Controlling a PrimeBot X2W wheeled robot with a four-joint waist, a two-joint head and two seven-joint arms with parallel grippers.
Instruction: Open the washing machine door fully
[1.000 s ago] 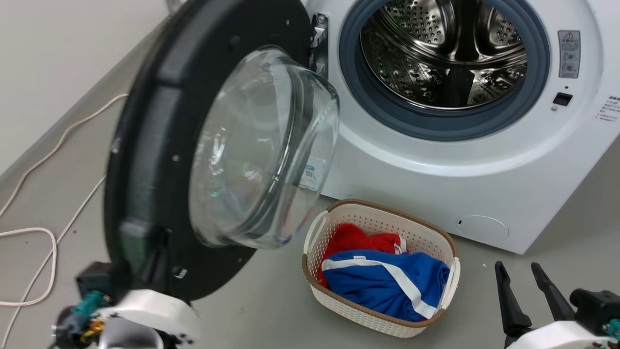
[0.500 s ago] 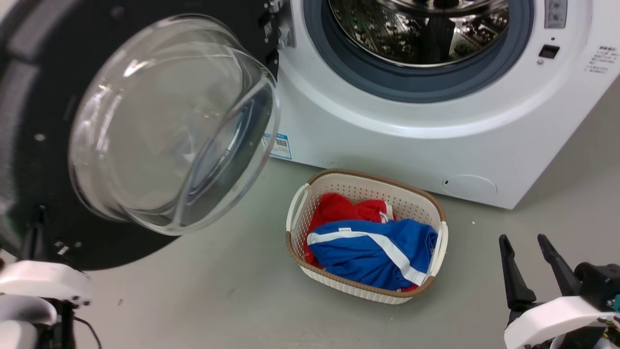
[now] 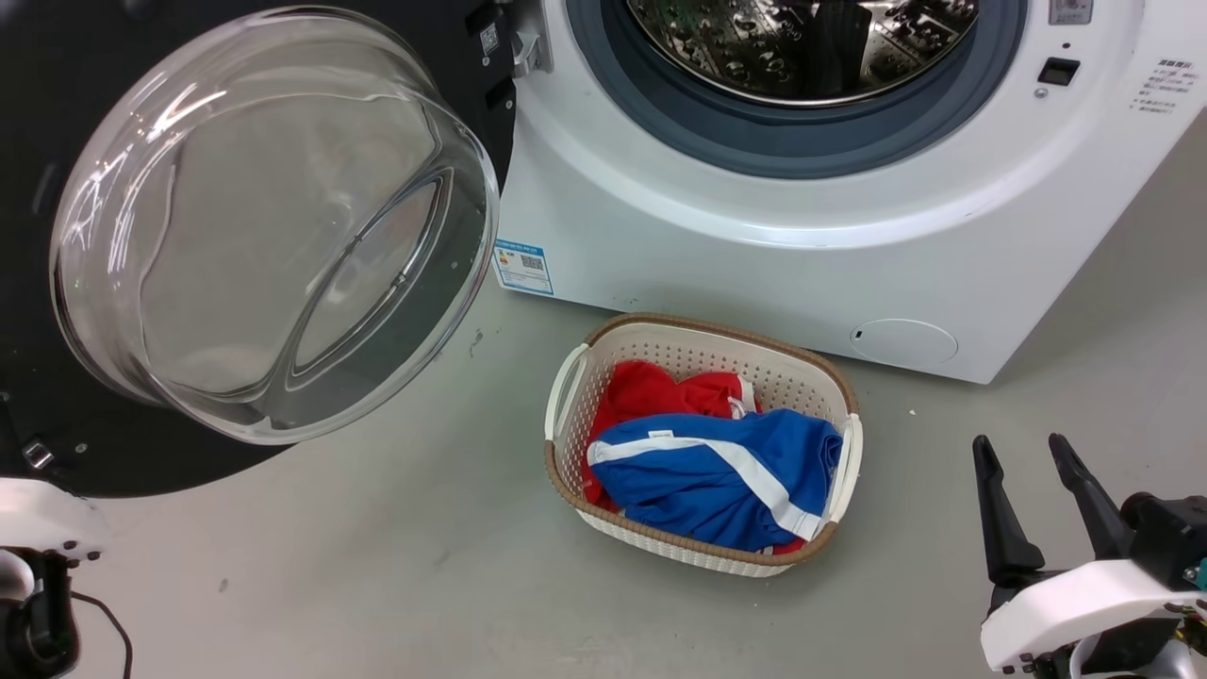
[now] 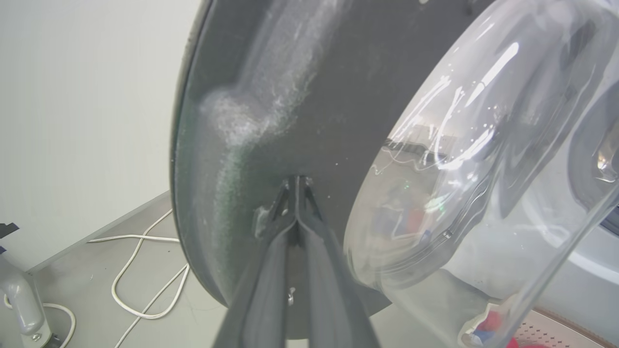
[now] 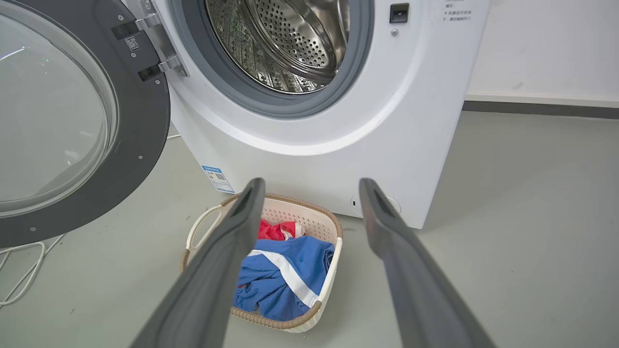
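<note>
The washing machine door (image 3: 273, 226) stands swung far out to the left of the white washer (image 3: 754, 255), its clear glass bowl bulging toward me and its black rim around it. In the left wrist view my left gripper (image 4: 297, 180) is shut, with both tips pressed against the door's black inner face (image 4: 290, 96) beside the bowl. Its white wrist (image 3: 38, 514) sits at the lower left under the rim. My right gripper (image 3: 1033, 448) hangs open low at the right, over bare floor, apart from the door (image 5: 145, 96).
The steel drum (image 3: 801, 47) is exposed behind its grey seal. A white woven basket (image 3: 702, 325) with red and blue clothes stands on the floor before the washer, between the door and my right gripper (image 5: 312, 186). White cable (image 4: 145, 270) loops on the floor behind the door.
The door has swung further out to the left, with my left arm following it. The head camera has shifted too. The right gripper stays open in about the same place.
</note>
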